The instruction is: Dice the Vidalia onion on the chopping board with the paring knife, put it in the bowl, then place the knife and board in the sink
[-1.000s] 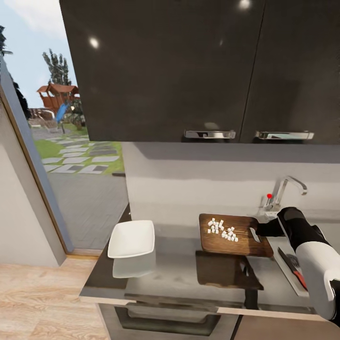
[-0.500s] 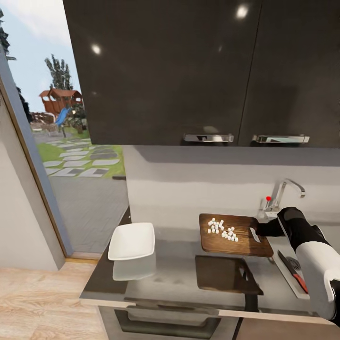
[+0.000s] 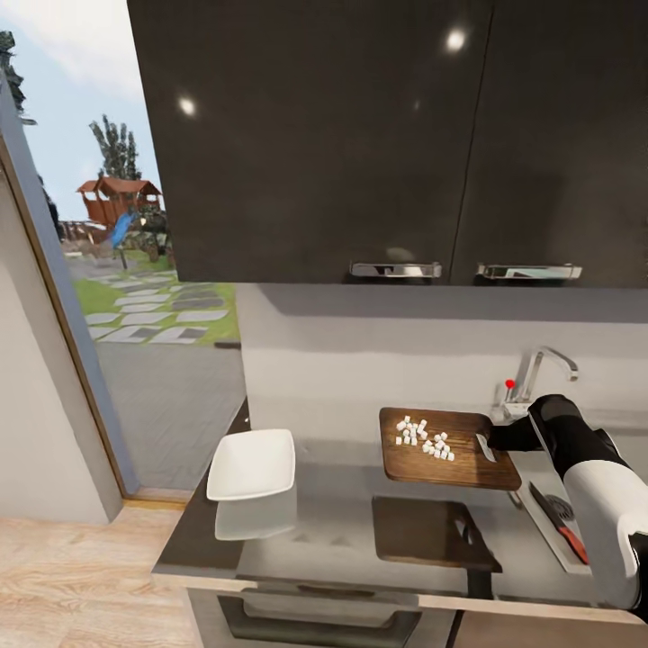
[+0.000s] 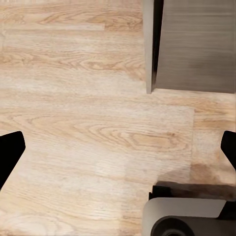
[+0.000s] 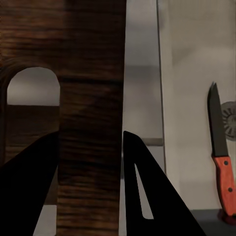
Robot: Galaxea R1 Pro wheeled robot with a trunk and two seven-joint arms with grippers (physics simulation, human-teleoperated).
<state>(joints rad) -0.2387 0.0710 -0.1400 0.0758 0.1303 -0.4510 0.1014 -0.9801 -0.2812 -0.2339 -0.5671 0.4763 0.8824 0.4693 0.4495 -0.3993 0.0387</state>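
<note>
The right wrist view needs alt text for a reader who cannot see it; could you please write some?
Two black gripper fingers straddle the handle end of a dark wooden chopping board, beside its arched cut-out. Beyond the board's edge, a paring knife with an orange-red handle lies in the pale steel sink near the round drain.

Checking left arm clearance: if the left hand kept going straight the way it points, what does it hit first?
The wood floor. The left hand points down at bare planks, fingers spread wide with nothing between them. A grey cabinet corner sits off to one side, out of that line. Depth to the floor is unclear.
</note>
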